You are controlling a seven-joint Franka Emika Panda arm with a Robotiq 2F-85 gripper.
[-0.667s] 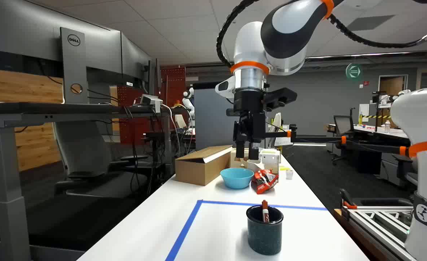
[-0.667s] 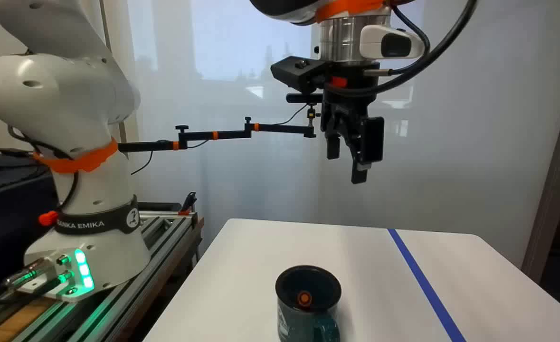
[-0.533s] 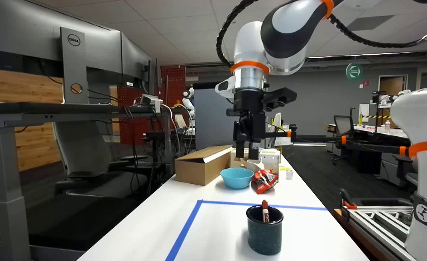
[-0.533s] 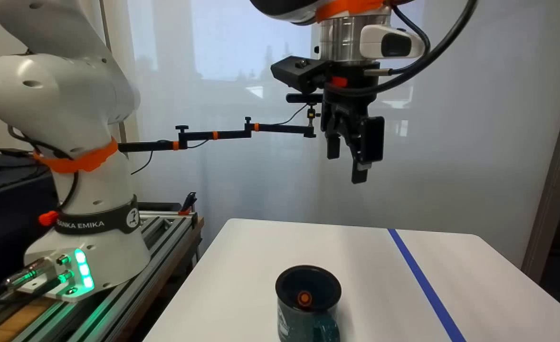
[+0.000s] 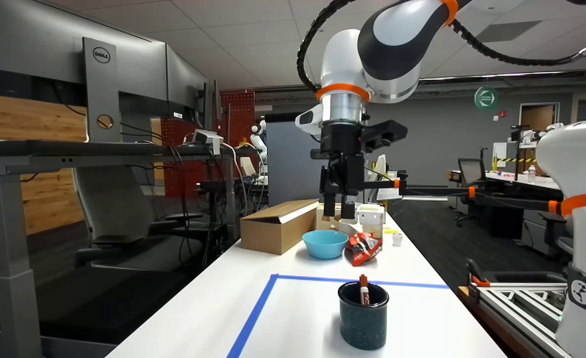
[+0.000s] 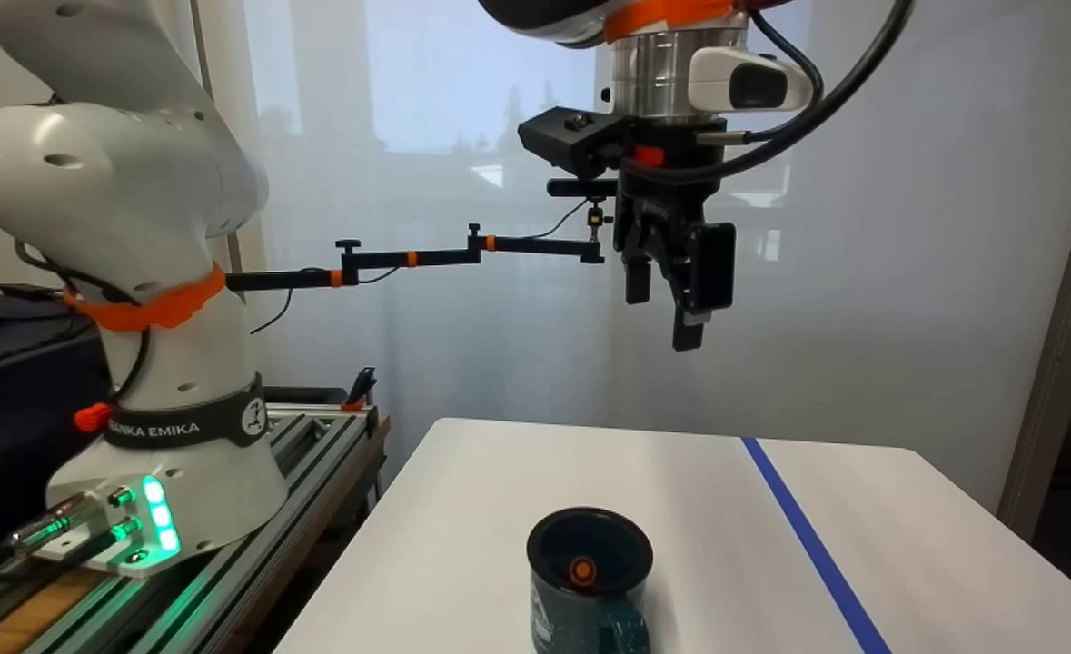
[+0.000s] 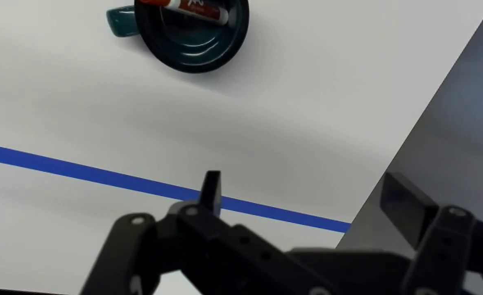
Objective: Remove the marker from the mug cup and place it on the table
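A black gripper (image 7: 301, 180), jaws spread wide with only air between them, hangs above the white tabletop (image 5: 198, 318). Lower and well apart from the gripper stands the dark mug cup (image 5: 363, 328) — the marker (image 5: 365, 291) (reddish-brown, leaning) inside, one end above the rim. Farther out, in an exterior view: blue tape (image 5: 317, 278), a light blue bowl (image 5: 325, 246), a cardboard box (image 5: 265, 236).

Cardboard box (image 5: 271, 231) — blue bowl (image 5: 325, 244) — crumpled red packet (image 5: 364, 249)
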